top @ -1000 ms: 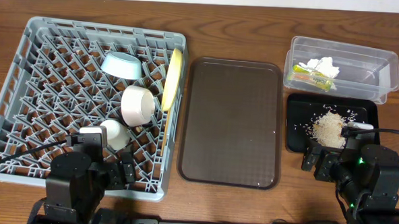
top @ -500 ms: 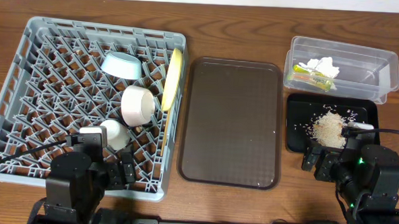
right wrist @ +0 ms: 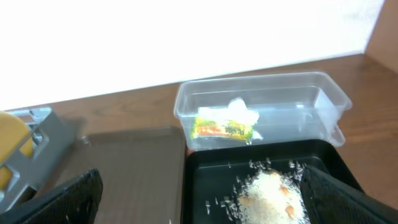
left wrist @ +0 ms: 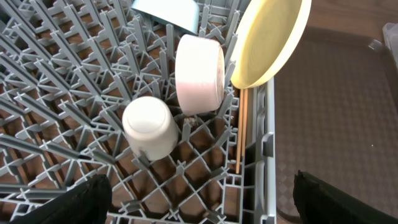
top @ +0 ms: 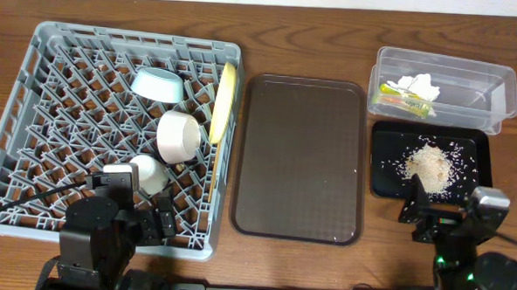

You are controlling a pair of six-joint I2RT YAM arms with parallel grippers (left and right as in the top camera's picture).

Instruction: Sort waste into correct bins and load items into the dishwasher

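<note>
The grey dish rack holds the light blue bowl, a white bowl on its side, a small white bowl upside down, the yellow plate on edge and two chopsticks along its right wall. My left gripper is open and empty over the rack's front right part. The clear tub holds the green-and-orange wrapper and the white tissue. The black tray holds the beige crumbs. My right gripper is open and empty, just in front of the black tray.
The brown serving tray lies between the rack and the bins, with nothing on it. A few loose crumbs are scattered on the black tray around the heap. The wooden table's far edge meets a white wall behind the tub.
My right arm has risen a little and turned, and still covers the black tray's front right corner. The left arm has not moved.
</note>
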